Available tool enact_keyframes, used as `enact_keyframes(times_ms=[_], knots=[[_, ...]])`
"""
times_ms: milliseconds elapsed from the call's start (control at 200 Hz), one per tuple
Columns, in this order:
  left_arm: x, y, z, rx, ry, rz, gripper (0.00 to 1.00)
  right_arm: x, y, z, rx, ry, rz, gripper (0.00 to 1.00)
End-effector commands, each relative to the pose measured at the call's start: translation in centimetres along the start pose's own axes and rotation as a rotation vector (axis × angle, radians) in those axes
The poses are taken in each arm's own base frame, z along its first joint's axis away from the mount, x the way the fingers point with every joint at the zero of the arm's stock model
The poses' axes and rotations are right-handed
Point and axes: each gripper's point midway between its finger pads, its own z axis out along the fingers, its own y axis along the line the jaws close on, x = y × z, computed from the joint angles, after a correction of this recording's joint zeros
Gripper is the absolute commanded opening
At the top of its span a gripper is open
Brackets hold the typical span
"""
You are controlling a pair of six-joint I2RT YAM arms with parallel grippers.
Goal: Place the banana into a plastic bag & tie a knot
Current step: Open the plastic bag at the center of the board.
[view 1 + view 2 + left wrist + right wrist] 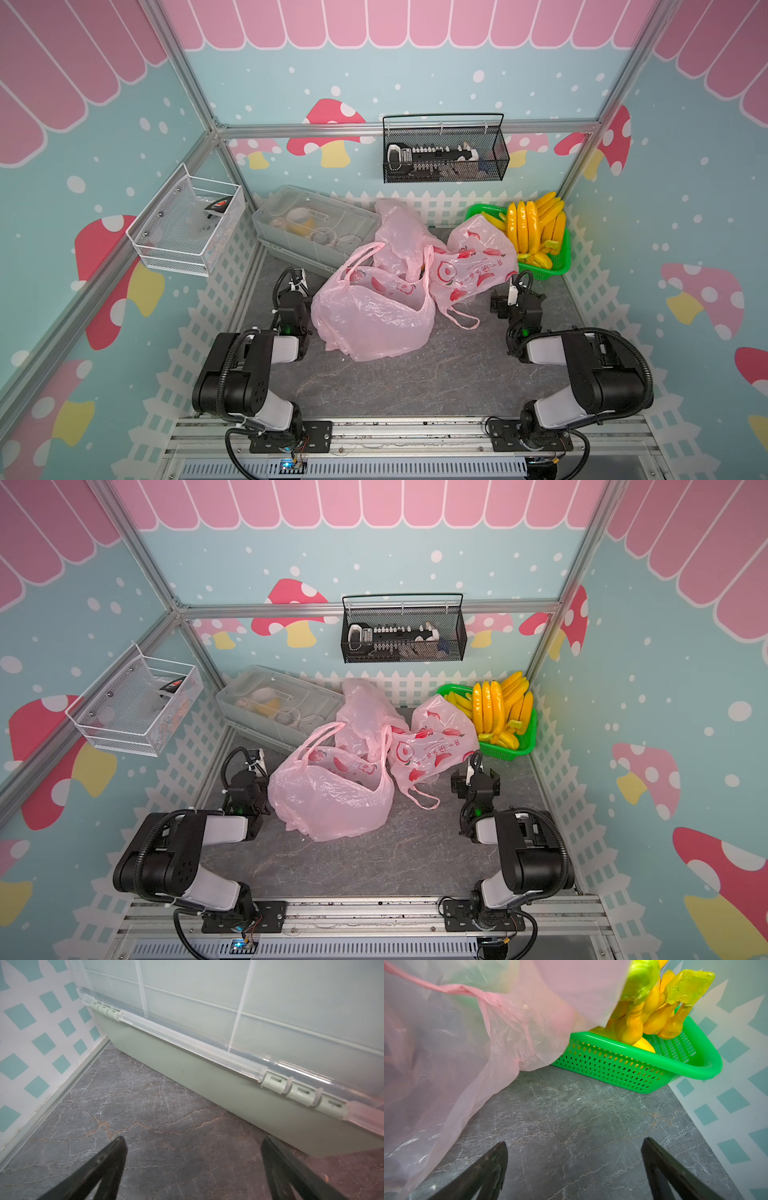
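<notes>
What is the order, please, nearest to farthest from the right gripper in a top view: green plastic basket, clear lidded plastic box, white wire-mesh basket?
1. Green plastic basket, back right.
2. Clear lidded plastic box, back left.
3. White wire-mesh basket, left wall.

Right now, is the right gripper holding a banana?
No, the right gripper stands open and empty; the bananas lie in the green basket.

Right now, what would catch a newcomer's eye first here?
The heap of bright yellow bananas in the green perforated plastic basket, at the far right corner of the grey marbled table. Next, the crumpled translucent pink plastic bags sprawled mid-table, between the open left hand and open right hand.
</notes>
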Motion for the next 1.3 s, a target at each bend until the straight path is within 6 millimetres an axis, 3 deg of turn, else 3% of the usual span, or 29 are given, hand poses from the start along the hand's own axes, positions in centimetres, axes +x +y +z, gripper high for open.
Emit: enact_keyframes(times_ms=[0, 105, 260, 375, 485, 540, 695, 775, 881, 991, 1051, 1156, 1291], knots=[[-1.0, -0.1, 0.1, 0.008, -0.026, -0.005, 0.99, -1.1, 0.0, -0.1, -0.005, -0.039, 0.002, 0.99], [-2.3, 0.3, -1.3, -0.040, -0.059, -0.003, 0.99, -2.4, 0.6, -1.1, -0.051, -0.067, -0.018, 0.99], [-4.7, 1.3, -4.8, -0.176, -0.042, -0.067, 0.99, -4.8, -1.0, -3.7, -0.007, -0.055, 0.028, 0.99], [-6.4, 3.8, -8.1, -0.328, -0.034, -0.290, 0.99, -5.7, -2.8, -6.5, 0.055, -0.083, 0.132, 0.99], [-5.5, 7.4, -12.9, -0.568, 0.011, -0.613, 0.99, -6.1, -6.5, -9.7, 0.217, -0.116, 0.352, 0.99], [-6.0, 7.2, -14.0, -0.523, 0.010, -0.666, 0.99, -6.0, -7.6, -11.3, 0.258, -0.123, 0.446, 0.99], [-9.9, 2.4, -14.9, -0.165, -0.023, -0.667, 0.99, -8.7, -5.7, -13.5, 0.080, -0.175, 0.493, 0.99], [-12.1, -1.3, -15.2, -0.014, 0.035, -0.605, 0.99, -9.5, -4.6, -13.7, 0.010, -0.131, 0.491, 0.99], [-15.0, -8.1, -15.4, 0.142, 0.086, -0.477, 0.98, -10.2, -3.2, -13.4, -0.067, -0.072, 0.464, 0.99], [-16.8, -17.4, -15.8, 0.280, 0.120, -0.328, 0.98, -10.8, -2.5, -13.0, -0.103, -0.031, 0.449, 0.99], [-16.9, -22.2, -15.8, 0.347, 0.147, -0.275, 0.96, -11.1, -2.0, -12.8, -0.127, -0.015, 0.440, 0.99], [-14.9, -29.2, -15.7, 0.455, 0.227, -0.236, 0.91, -11.0, -1.5, -12.6, -0.151, 0.027, 0.434, 0.99], [-11.8, -34.8, -16.8, 0.516, 0.286, -0.122, 0.91, -10.5, -0.3, -12.7, -0.210, 0.075, 0.411, 0.99]])
